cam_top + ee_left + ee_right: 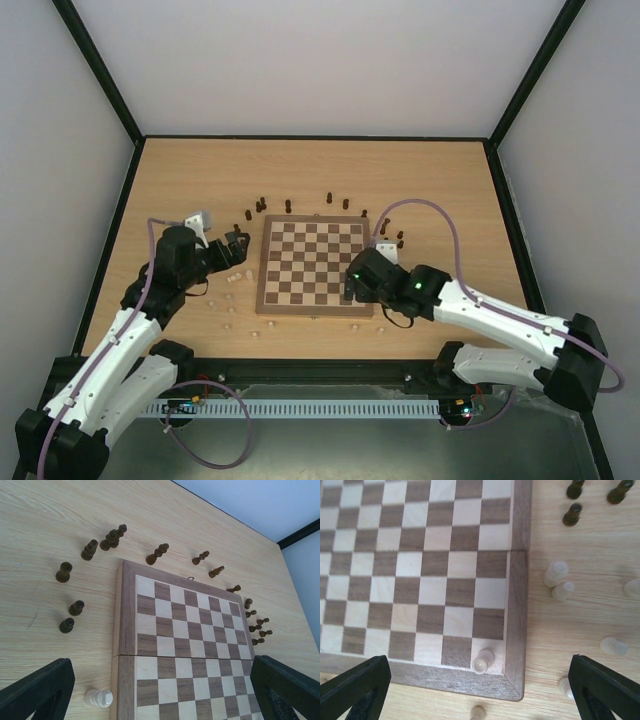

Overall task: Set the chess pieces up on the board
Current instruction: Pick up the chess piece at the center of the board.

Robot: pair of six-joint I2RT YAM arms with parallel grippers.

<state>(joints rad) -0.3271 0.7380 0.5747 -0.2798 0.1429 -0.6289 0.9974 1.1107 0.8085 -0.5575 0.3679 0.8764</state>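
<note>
The board (312,262) lies mid-table. One pale chess piece (483,660) stands on its near right corner square. My right gripper (480,692) hangs open right above that corner, fingers (355,687) wide on either side and apart from the piece. Off the board's left edge, my left gripper (162,695) is open and holds nothing; a pale piece (98,698) stands on the table just beside the board's border (125,630). Dark pieces (90,550) stand in an arc around the far side of the board (200,645).
More pale pieces (555,574) stand on the table right of the board (420,580), and several pale ones (235,275) lie left of it and along the front edge. Dark pieces (395,238) cluster at the far right. Black frame rails border the table.
</note>
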